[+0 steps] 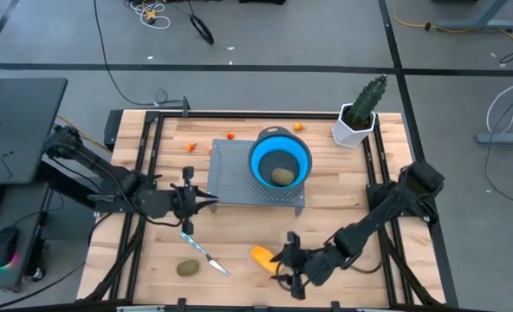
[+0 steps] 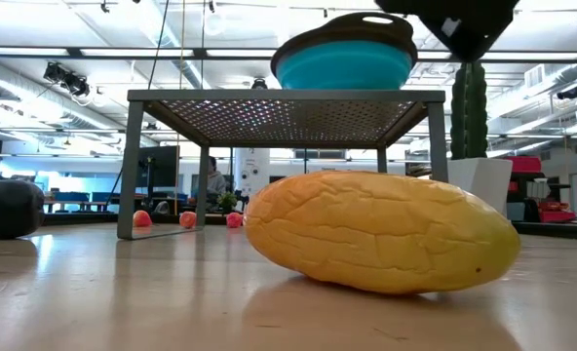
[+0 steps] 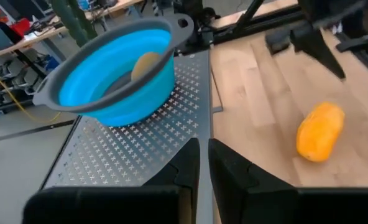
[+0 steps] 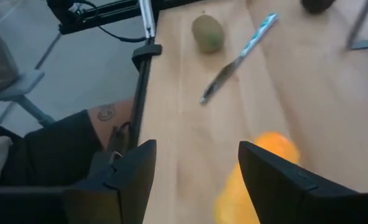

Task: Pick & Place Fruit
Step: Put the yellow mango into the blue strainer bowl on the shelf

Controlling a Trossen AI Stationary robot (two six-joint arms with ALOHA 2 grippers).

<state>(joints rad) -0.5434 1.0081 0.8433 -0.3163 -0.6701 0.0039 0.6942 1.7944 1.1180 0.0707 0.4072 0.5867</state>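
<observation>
R pincer (image 1: 284, 267): released, just beside orange fruit (image 1: 262, 256) on surface (image 1: 239, 234)
L pincer (image 1: 211, 198): clenched, empty, at rack (image 1: 239, 173)

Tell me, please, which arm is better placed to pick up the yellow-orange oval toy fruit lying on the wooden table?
Right. The right gripper is open and sits beside the yellow-orange oval toy fruit, which shows between its fingers in its wrist view. The left gripper is shut, farther off at the grey perforated metal stand.
</observation>
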